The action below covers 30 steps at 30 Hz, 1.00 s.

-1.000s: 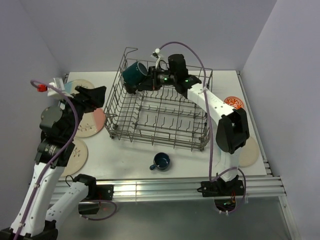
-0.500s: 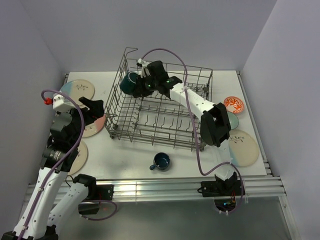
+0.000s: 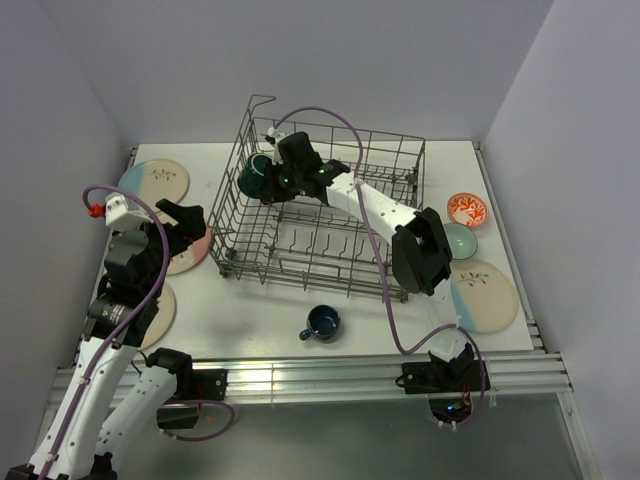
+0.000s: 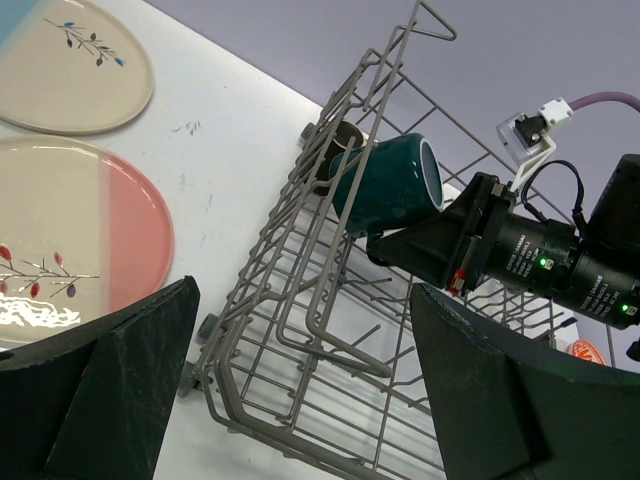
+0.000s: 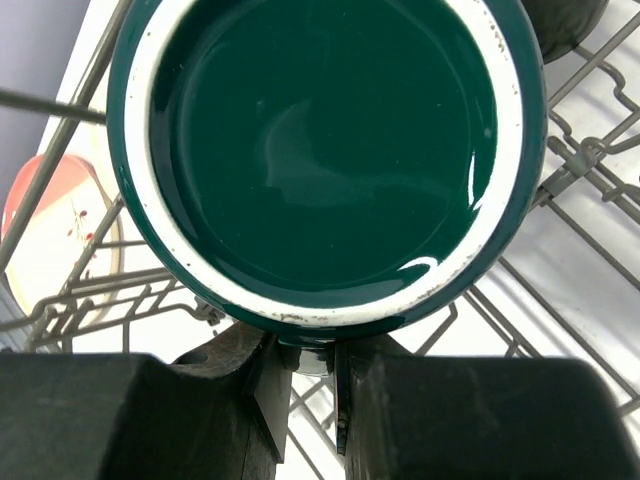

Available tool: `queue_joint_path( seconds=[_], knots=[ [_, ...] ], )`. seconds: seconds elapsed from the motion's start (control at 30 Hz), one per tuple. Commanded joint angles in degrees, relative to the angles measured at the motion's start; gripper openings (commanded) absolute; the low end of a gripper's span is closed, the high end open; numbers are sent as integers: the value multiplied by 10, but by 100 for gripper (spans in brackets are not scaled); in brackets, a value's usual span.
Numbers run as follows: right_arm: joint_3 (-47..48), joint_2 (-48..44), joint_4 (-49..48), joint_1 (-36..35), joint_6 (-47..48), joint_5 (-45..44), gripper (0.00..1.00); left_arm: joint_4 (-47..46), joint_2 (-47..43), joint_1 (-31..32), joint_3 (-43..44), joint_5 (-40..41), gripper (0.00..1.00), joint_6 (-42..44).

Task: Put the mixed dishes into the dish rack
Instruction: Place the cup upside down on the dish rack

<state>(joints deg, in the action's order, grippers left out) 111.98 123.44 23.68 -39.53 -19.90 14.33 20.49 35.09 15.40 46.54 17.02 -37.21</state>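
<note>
We see R jaws (image 5: 310, 372) pinching the teal mug (image 5: 325, 150) at its lower edge, base facing the wrist. It's up among the dish rack (image 3: 310, 278) wires, at the raised-loop corner. A dark mug (image 4: 338, 140) sits just beyond, wires close either side. L jaws (image 3: 185, 222) are spread wide, empty, outside the rack, whose side wall stands btwn them & the mug. Pink-cream plate (image 4: 70, 250) lies on the table (image 4: 230, 150) just left of them, blue-cream plate (image 4: 70, 65) further ahead.
</note>
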Motion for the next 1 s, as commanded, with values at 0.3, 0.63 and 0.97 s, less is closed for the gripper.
queue_joint_path(
  seconds=[0.3,0.63,0.97],
  knots=[
    [45,27,-46,-8,-38,-8,0,-10,-1,-3,-12,7,94,-13],
    [48,36,-50,-13,-46,13,0,-12,6,-5,-14,6,93,-14],
    [40,38,-44,-22,-51,-1,0,-12,8,-7,-14,4,93,-15]
  ],
)
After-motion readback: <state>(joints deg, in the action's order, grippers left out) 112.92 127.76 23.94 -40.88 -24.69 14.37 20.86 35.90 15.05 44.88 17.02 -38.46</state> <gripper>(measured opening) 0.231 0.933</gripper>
